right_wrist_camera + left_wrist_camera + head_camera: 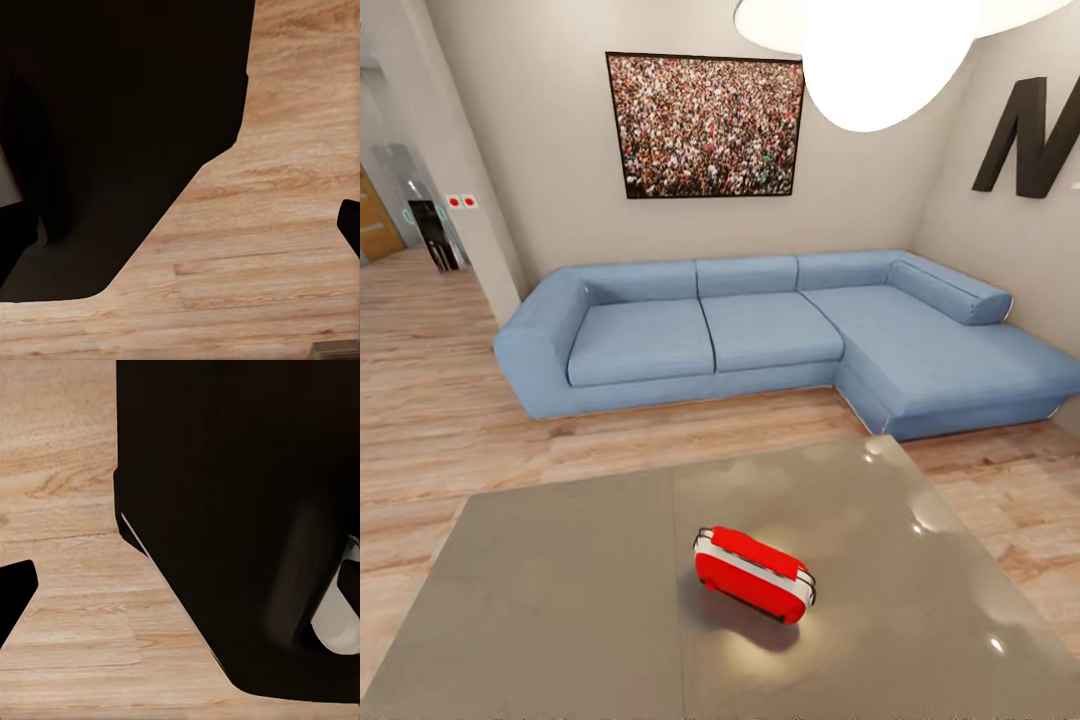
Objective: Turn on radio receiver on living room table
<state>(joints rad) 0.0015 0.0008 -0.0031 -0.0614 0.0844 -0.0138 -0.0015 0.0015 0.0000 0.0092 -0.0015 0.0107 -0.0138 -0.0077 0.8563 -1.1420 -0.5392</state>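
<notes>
Fingertip-wise, all I got was both dark tips of the left claw [15,592] and both of the right claw [351,225], each poking in at the edge of its wrist view. Honestly, both claws looked released, and nothing showed between the tips.

Right beside both claws sat the robot's own black bodywork [240,510], with light wood floor [67,472] beneath them. So my guess was the arms were hanging low at the robot's sides.

Out ahead of the claws and well apart from both, the radio [752,575] lay on the glossy grey table [540,600], just past the centre seam on the right claw's side. Further beyond were the blue sofa [760,330] and the crowd picture [705,125] on the wall.

What worried me:
- That top looked slick, so a sideways poke could've slid the radio off instead of pressing anything.
- I couldn't see the dial from the head view, so the claw might have been aimed at the wrong face.
- The thin loop handle could've snagged a finger.
- An arm coming up from that low could've clipped the table edge.
</notes>
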